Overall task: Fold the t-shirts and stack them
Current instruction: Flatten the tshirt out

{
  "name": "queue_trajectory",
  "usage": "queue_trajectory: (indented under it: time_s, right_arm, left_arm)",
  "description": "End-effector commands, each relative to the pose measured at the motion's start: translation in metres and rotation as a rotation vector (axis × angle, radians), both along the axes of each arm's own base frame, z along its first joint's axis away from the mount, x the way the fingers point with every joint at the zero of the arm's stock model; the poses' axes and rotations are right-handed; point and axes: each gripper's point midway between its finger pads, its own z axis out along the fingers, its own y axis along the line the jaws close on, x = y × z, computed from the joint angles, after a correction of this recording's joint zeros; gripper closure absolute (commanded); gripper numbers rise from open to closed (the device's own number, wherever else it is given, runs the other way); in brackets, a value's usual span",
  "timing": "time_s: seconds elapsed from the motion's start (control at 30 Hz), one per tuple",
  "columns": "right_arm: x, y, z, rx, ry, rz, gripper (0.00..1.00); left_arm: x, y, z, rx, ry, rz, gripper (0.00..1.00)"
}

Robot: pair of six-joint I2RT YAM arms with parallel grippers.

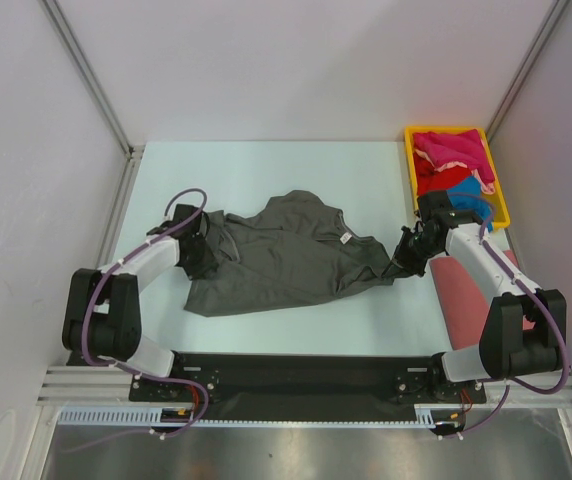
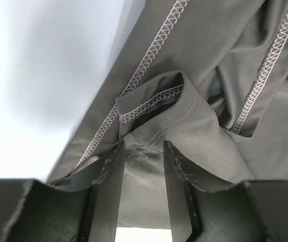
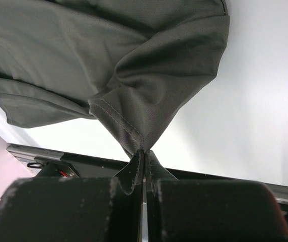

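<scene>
The right gripper (image 3: 144, 151) is seen closed tight on a gathered corner of the dark grey t-shirt (image 1: 286, 255), at the garment's right side; the cloth is drawn into a taut cone from the pinch. This is judged to be a hold for pulling that side out flat. The fingers (image 2: 109, 181) of the left gripper (image 2: 143, 146) are seen standing apart, with a stitched hem fold at the shirt's left side lying between them. Whether that cloth is actually pinched cannot be told. With one gripper at each side, the shirt is judged to be at the spreading stage, with no fold made yet.

The dark grey t-shirt is spread, rumpled, across the middle of the tabletop (image 1: 266, 170), collar towards the right edge and lower hem towards the left edge. It appears to lie inside out, since overlock seams and a small label are exposed.

At the far right corner of the tabletop a yellow tray (image 1: 408, 165) is set. It is filled with a magenta shirt (image 1: 451, 148) at the far end, a red shirt (image 1: 444, 182) in the middle and a bright blue shirt (image 1: 476, 205) at the near end, all crumpled. Outside the tray, by the right edge and partly under the right arm, a salmon-pink shirt (image 1: 466, 290) is laid flat. It is judged to be the base of the stack.
</scene>
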Motion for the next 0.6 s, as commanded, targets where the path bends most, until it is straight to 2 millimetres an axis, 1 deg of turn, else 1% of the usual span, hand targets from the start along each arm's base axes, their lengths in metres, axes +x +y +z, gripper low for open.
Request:
queue_trajectory:
  time_s: [0.0, 0.13, 0.2, 0.3, 0.33, 0.37, 0.4, 0.47, 0.5, 0.57]
  right_arm:
    - [-0.001, 0.0, 0.007, 0.007, -0.031, 0.016, 1.0]
    - [0.0, -0.002, 0.008, 0.005, -0.032, 0.016, 1.0]
    - [0.0, -0.002, 0.008, 0.006, -0.031, 0.016, 1.0]
    - [0.0, -0.002, 0.009, 0.008, -0.036, 0.018, 1.0]
    - [0.0, -0.002, 0.009, 0.008, -0.034, 0.018, 1.0]
    - [0.001, -0.002, 0.008, 0.006, -0.033, 0.016, 1.0]
    - [0.0, -0.002, 0.007, 0.007, -0.031, 0.016, 1.0]
    - [0.001, -0.002, 0.007, 0.008, -0.034, 0.015, 1.0]
    - [0.001, -0.002, 0.008, 0.008, -0.035, 0.015, 1.0]
    - [0.003, -0.002, 0.008, 0.01, -0.039, 0.012, 1.0]
  left_arm:
    - [0.003, -0.001, -0.001, 0.007, -0.023, 0.005, 0.58]
    - [0.005, -0.001, -0.01, 0.012, -0.008, 0.003, 0.62]
    - [0.007, 0.0, -0.013, 0.022, -0.001, 0.0, 0.69]
    - [0.011, 0.002, -0.002, 0.037, -0.02, -0.002, 0.77]
    - [0.012, 0.003, 0.003, 0.042, -0.036, -0.001, 0.78]
    - [0.012, 0.003, 0.007, 0.043, -0.046, 0.001, 0.8]
    - [0.012, 0.003, 0.016, 0.04, -0.067, 0.002, 0.84]
    - [0.01, 0.003, 0.022, 0.036, -0.078, 0.004, 0.89]
    - [0.008, 0.003, 0.024, 0.035, -0.08, 0.006, 0.95]
    - [0.005, 0.003, 0.034, 0.028, -0.091, 0.007, 1.0]
